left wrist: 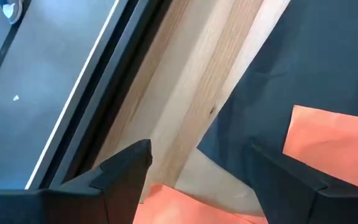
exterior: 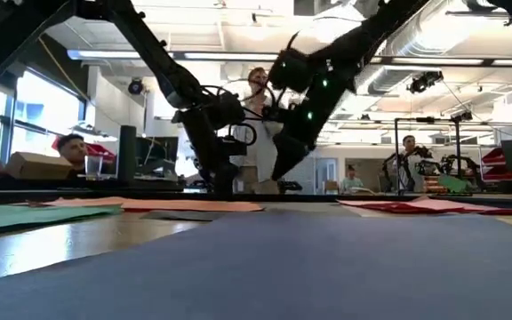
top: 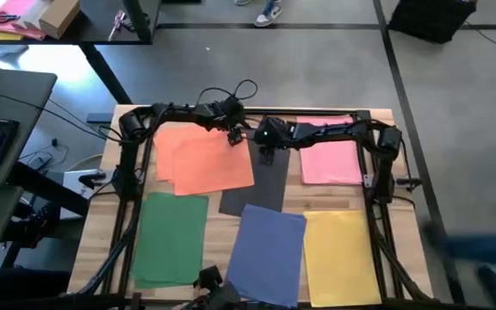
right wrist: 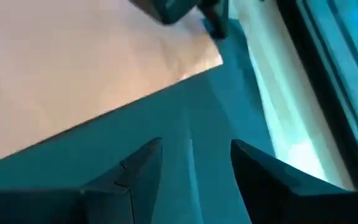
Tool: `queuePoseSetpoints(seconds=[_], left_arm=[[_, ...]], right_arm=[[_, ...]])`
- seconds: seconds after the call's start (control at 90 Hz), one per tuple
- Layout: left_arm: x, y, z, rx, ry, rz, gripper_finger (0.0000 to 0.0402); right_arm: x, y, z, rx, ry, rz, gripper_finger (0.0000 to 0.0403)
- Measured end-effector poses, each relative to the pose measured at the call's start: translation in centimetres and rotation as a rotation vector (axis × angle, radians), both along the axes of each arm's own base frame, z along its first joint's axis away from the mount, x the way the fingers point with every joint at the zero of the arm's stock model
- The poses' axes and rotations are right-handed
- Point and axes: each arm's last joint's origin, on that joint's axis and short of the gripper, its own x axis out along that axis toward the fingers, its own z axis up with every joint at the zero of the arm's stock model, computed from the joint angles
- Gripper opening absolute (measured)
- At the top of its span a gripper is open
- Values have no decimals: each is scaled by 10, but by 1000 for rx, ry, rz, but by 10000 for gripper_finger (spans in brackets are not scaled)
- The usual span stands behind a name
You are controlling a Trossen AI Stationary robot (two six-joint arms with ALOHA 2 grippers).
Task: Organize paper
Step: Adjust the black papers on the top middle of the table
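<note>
Coloured paper sheets lie flat on the wooden table: orange (top: pixel 205 159), dark grey (top: pixel 261 181), pink (top: pixel 330 155), green (top: pixel 172 237), blue (top: pixel 269 250) and yellow (top: pixel 343 254). My left gripper (top: pixel 235 138) is open and points down at the orange sheet's far right corner (left wrist: pixel 328 143), where it overlaps the dark grey sheet (left wrist: pixel 278 74). My right gripper (top: pixel 268 155) is open just beside it, over the far part of the dark grey sheet (right wrist: pixel 185 118). In the low view both grippers (exterior: pixel 223 182) (exterior: pixel 281 173) reach down close to the tabletop. My left gripper stands with its open fingers on either side of the orange corner and the dark grey edge. Whether the fingertips touch the paper I cannot tell. My right gripper hangs low over the dark grey sheet, and I cannot tell whether it touches it.
A black frame rail (top: pixel 248 110) runs along the table's far edge, with the arm bases at the table's left and right sides. Bare wood (left wrist: pixel 197 93) shows between that rail and the sheets. People sit and stand in the room behind the table.
</note>
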Motion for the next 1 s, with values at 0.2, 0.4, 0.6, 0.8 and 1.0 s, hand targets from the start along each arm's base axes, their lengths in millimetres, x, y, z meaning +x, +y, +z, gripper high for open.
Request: queuePoseSetpoints(seconds=[0.2,0.4,0.6,0.8,1.0], left_arm=[[0,1,0,-2,0,-3,249],[0,0,0,1,3,-10,249],[1,-1,-1,1,6,-13,249],[1,-1,-1,1,6,-13,249],[0,-1,-1,-1,5,-14,249]], right_arm=[[-12,20,-14,260,108,23,176],[-7,30,-35,192,107,21,176],[-2,11,-33,89,32,-18,176],[-11,2,-26,168,88,-42,176],[-22,31,-35,449,179,22,176]])
